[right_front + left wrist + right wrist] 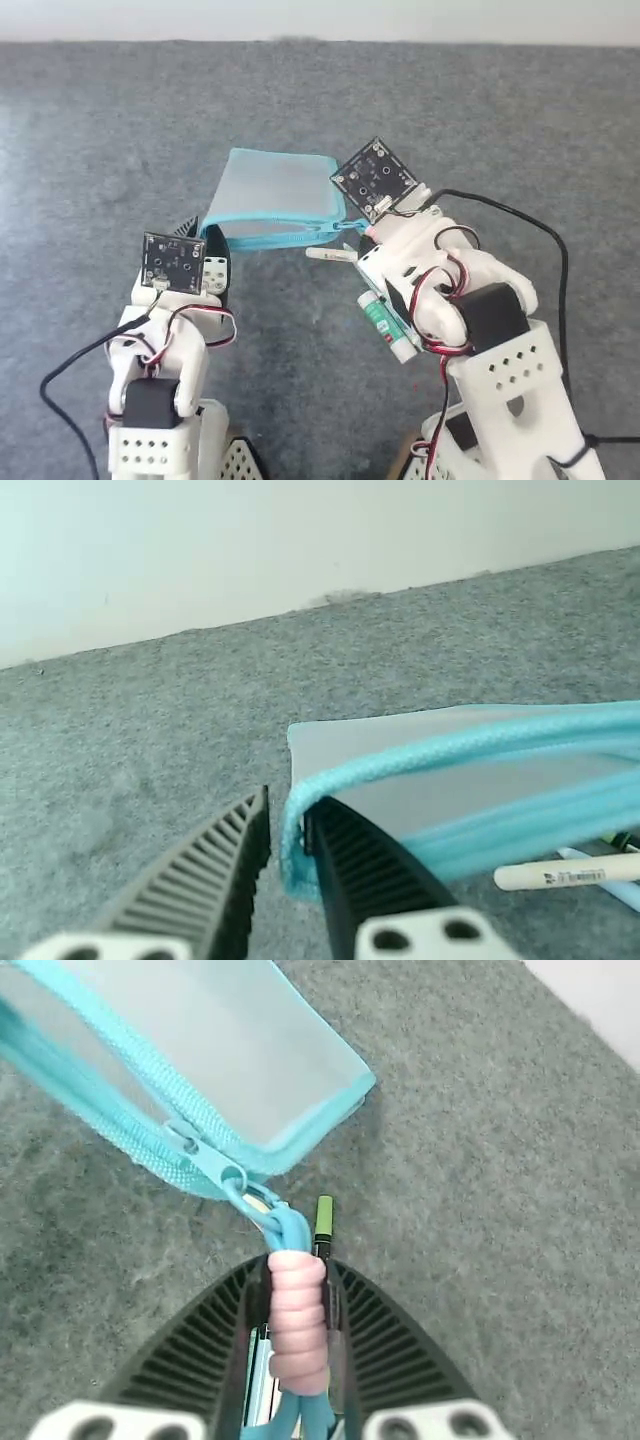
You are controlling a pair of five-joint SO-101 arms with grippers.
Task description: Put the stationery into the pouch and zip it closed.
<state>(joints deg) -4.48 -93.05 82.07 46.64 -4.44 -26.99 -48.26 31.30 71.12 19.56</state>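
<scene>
Nearest, a glue stick (385, 322) lies beside the right arm. The left gripper (287, 810) pinches one end of the pouch (275, 195). The right gripper (297, 1270) clamps its pink zipper pull (297, 1320). The pouch's long axis runs across the table (100, 150), zipper edge toward the arms.

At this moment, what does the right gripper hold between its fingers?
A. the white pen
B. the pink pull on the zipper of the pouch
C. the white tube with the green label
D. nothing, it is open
B: in the right wrist view the right gripper is shut on the pink pull, which is joined to the zipper slider of the pouch.
</scene>
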